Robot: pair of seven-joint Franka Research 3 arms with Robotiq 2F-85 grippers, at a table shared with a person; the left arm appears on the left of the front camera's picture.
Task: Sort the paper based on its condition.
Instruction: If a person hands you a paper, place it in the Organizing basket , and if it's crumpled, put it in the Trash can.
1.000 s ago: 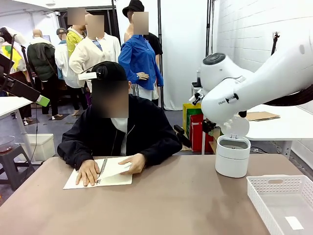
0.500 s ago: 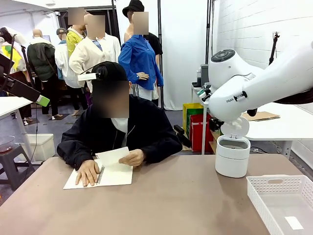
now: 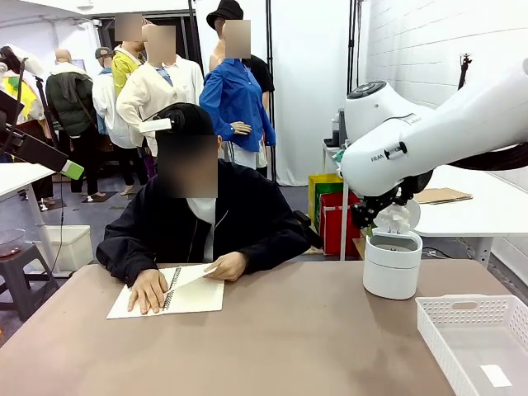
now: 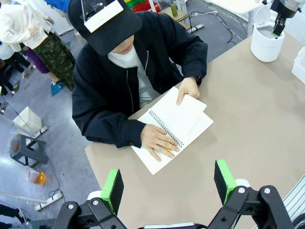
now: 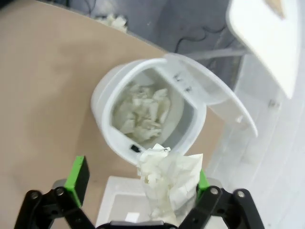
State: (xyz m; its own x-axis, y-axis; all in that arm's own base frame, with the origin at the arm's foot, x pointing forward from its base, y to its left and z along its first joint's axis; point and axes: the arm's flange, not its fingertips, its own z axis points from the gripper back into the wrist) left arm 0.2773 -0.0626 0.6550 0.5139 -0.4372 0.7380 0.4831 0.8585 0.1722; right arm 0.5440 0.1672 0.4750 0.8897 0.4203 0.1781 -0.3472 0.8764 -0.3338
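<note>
My right gripper (image 5: 141, 170) hangs open over the white bin (image 5: 143, 117), whose lid (image 5: 214, 93) stands flipped back. A crumpled white paper wad (image 5: 169, 179) sits loose between the jaws, against the right green pad and clear of the left pad (image 5: 78, 174). More crumpled paper (image 5: 143, 112) lies inside the bin. In the front view the right gripper (image 3: 375, 216) is just above the bin (image 3: 392, 264) at the table's far right. My left gripper (image 4: 168, 186) is open with nothing in it, high above the table's near side.
A person sits at the far side with both hands on a white spiral notebook (image 3: 177, 293), a pencil (image 4: 167, 149) under one hand. A white slotted basket (image 3: 474, 330) stands at the front right. The tan tabletop (image 3: 289, 338) is bare in the middle.
The right arm's wrist swung right and then back left above the bin. The person lifted a notebook page and lowered it partway again.
</note>
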